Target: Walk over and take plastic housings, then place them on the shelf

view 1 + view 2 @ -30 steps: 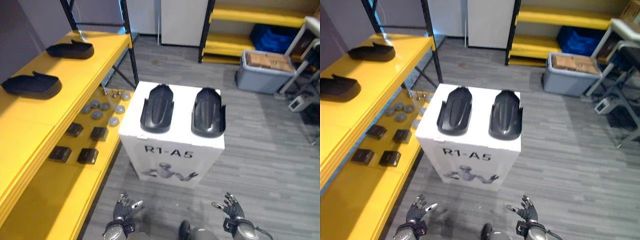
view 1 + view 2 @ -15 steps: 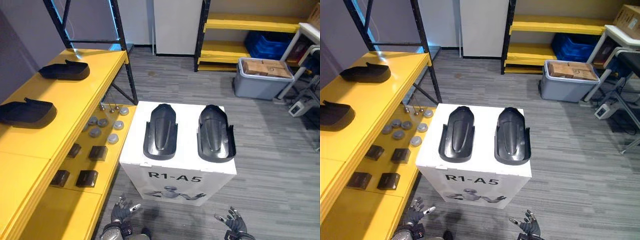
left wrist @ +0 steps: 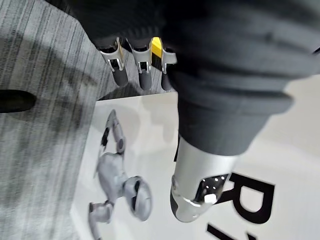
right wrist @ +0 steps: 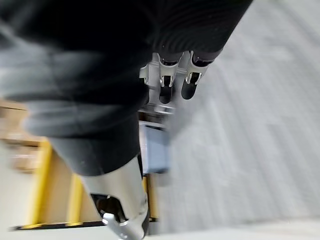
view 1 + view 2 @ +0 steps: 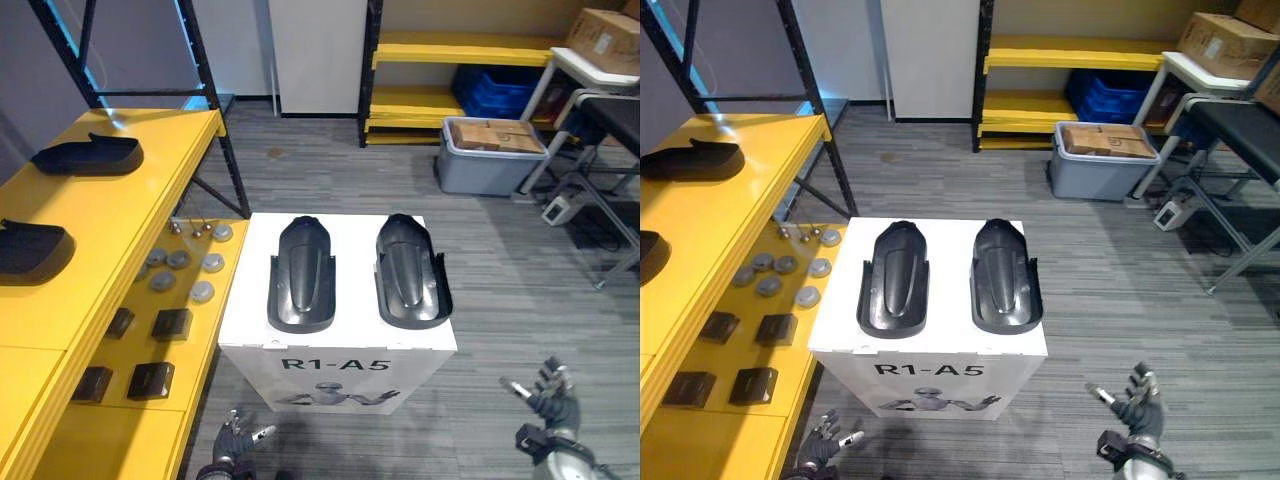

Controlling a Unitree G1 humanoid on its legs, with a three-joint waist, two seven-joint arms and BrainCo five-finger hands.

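Note:
Two black plastic housings lie side by side, hollow side up, on top of a white box [image 5: 335,355]: one on the left [image 5: 301,273], one on the right [image 5: 409,270]. Two more black housings rest on the yellow shelf [image 5: 110,230] to the left, one further back [image 5: 88,155] and one nearer [image 5: 30,250]. My left hand [image 5: 234,445] hangs low in front of the box's left corner, fingers spread and empty. My right hand [image 5: 546,394] is low at the right of the box, fingers straight, holding nothing.
Small black blocks [image 5: 160,325] and grey discs [image 5: 175,265] lie on the shelf's lower level. A grey bin with cardboard [image 5: 490,150] stands on the floor behind, by yellow racks [image 5: 450,50]. A table with a cardboard box [image 5: 600,40] stands at the far right.
The camera has shifted, so the whole scene slid left in view. My right hand has swung outward to the right. Both hands stay empty.

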